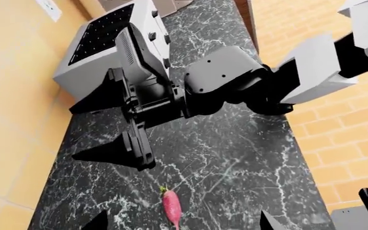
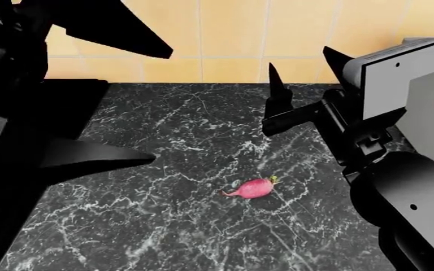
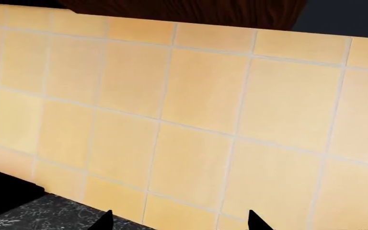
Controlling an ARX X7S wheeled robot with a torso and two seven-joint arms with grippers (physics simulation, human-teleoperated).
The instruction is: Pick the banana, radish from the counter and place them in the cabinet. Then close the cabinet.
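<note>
Pink radish [image 2: 253, 187] on marble counter [image 2: 164, 169] — open right fingers [image 2: 277, 93] beyond it

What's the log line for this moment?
radish: on counter, untouched | banana: not in view | left gripper: open, empty | right gripper: open, empty, beyond radish

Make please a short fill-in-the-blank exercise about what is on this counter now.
1. The radish lies on the dark ____ counter.
2. The wall behind the counter is covered with ____.
3. The right gripper holds ____.
4. The radish's colour is ____.

Missing words: marble; tiles; nothing; pink-red
</note>
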